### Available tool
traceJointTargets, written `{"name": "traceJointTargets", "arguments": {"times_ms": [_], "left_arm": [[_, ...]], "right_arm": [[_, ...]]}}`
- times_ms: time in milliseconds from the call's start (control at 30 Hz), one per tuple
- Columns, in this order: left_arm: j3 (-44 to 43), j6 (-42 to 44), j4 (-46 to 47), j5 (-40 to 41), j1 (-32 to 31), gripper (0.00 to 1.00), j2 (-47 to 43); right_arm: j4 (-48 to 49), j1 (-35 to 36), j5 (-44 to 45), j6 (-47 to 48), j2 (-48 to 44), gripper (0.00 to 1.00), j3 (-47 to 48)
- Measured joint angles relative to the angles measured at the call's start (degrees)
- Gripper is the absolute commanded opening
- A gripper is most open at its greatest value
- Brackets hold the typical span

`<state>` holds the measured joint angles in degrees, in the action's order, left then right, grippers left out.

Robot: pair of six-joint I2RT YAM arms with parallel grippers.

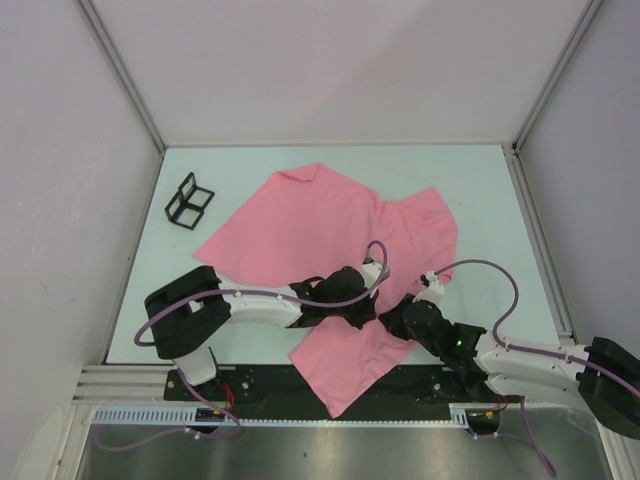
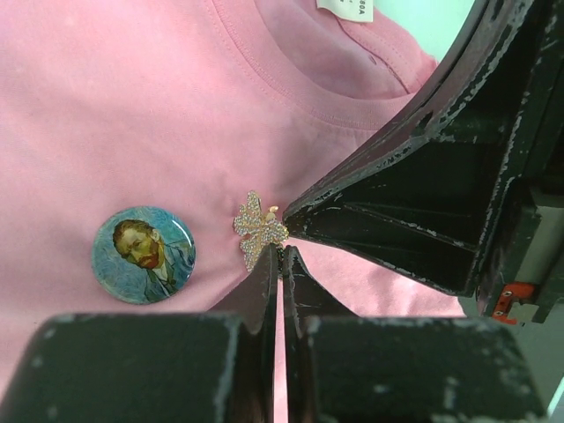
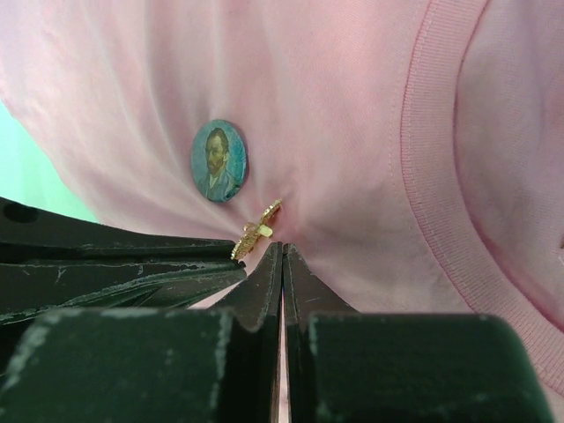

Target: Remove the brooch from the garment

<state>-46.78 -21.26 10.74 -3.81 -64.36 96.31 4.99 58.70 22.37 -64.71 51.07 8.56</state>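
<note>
The pink garment [image 1: 320, 215] lies spread on the table. A small gold butterfly brooch [image 2: 258, 229] is pinned to it below the collar and also shows edge-on in the right wrist view [image 3: 256, 231]. My left gripper [image 2: 282, 253] is shut with its tips on the brooch's lower edge. My right gripper [image 3: 282, 248] is shut on a fold of the garment [image 3: 352, 132] right beside the brooch, and the cloth puckers toward its tips. In the top view both grippers, left [image 1: 368, 308] and right [image 1: 390, 318], meet over the shirt's near part, hiding the brooch.
A round badge with a painted portrait [image 2: 144, 255] is pinned just left of the brooch and also shows in the right wrist view [image 3: 218, 160]. The white label [image 2: 345, 9] sits inside the collar. A black wire rack [image 1: 189, 201] stands at the table's far left.
</note>
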Motion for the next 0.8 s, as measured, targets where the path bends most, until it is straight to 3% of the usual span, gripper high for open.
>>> {"name": "traceJointTargets", "arguments": {"times_ms": [800], "left_arm": [[1.9,-4.1,3.4,-1.0,0.6,0.00,0.0]], "right_arm": [[4.3,3.0,4.3,-4.1,5.0,0.00,-0.3]]}}
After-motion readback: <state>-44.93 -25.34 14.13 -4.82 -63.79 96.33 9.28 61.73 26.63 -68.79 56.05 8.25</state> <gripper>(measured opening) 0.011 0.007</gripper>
